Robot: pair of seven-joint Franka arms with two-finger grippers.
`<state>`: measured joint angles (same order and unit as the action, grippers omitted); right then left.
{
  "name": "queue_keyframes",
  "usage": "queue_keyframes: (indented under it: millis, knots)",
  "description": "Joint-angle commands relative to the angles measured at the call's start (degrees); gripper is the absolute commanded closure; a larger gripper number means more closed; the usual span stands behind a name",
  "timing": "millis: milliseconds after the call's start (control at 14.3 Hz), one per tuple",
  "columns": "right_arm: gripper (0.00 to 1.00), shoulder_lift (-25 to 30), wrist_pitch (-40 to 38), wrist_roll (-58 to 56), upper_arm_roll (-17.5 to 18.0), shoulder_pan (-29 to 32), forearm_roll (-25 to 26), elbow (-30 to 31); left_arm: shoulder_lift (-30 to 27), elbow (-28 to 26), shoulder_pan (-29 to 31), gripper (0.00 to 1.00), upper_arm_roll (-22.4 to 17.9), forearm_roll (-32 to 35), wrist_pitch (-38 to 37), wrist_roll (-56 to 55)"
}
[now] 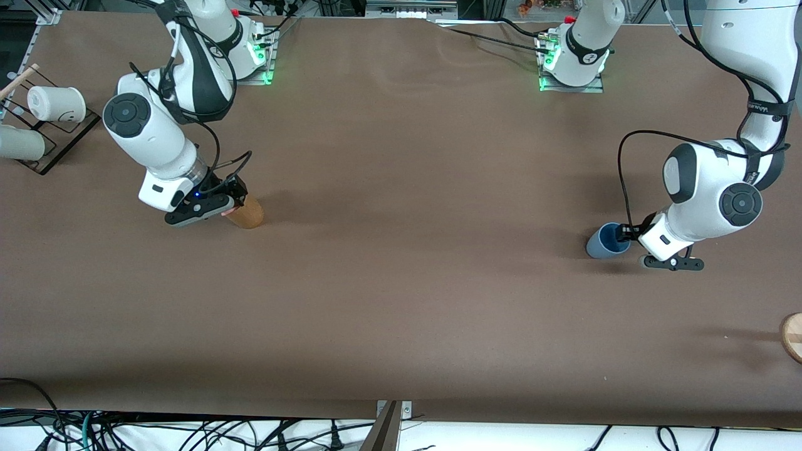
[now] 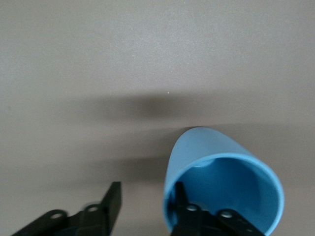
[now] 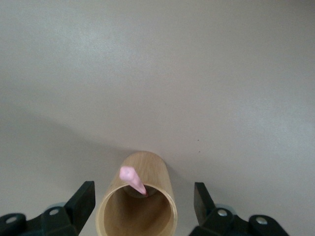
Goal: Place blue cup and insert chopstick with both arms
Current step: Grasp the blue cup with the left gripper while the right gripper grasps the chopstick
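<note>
The blue cup [image 1: 604,242] stands on the brown table toward the left arm's end. My left gripper [image 1: 627,233] is open at its rim. In the left wrist view one finger [image 2: 180,199] is inside the blue cup [image 2: 221,169] and the other finger [image 2: 111,200] is outside, well apart from the wall. The orange-brown cup [image 1: 248,213] stands toward the right arm's end. My right gripper [image 1: 234,202] is open above it. In the right wrist view the cup [image 3: 140,196] appears between the fingers of the gripper [image 3: 142,204], with the pink chopstick [image 3: 132,179] leaning inside it.
White cups [image 1: 57,104] lie on a black rack at the right arm's end, with a light wooden rod [image 1: 19,79] above them. A round wooden piece [image 1: 792,336] shows at the left arm's end, nearer the front camera.
</note>
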<state>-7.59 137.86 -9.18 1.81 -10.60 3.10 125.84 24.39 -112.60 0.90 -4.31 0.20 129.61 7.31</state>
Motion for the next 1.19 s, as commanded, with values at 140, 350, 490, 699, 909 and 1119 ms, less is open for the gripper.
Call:
queue_keyframes:
  millis: [140, 350, 490, 699, 909, 1119]
  knots:
    - [0.40, -0.5, 1.4, 0.1, 0.5, 0.4, 0.9, 0.9, -1.8, -1.3, -0.3, 1.00, -0.3, -1.1, 0.2, 0.2]
    - [0.59, -0.5, 1.4, 0.1, 0.5, 0.4, 0.9, 0.9, -1.9, 3.0, -4.8, 1.00, 0.1, -2.0, -4.4, -0.9]
    - [0.79, -0.4, 1.3, 0.1, 0.5, 0.4, 0.9, 0.8, -1.9, 7.1, -9.2, 1.00, 0.7, -3.6, -7.9, -7.6]
    - [1.00, -0.1, 1.1, 0.1, 0.5, 0.4, 0.9, 0.6, -1.7, 10.9, -11.3, 1.00, 6.9, -5.4, -8.1, -15.2]
    - [1.00, 1.1, 0.7, 0.0, 0.5, 0.4, 0.9, 0.2, 0.0, 15.2, -19.1, 1.00, 8.8, -5.3, -8.1, -26.4]
    - [1.00, 5.1, -4.8, -0.3, 0.5, 0.4, 0.9, -1.8, 4.0, 18.4, -28.5, 1.00, 8.8, -7.0, -8.0, -37.4]
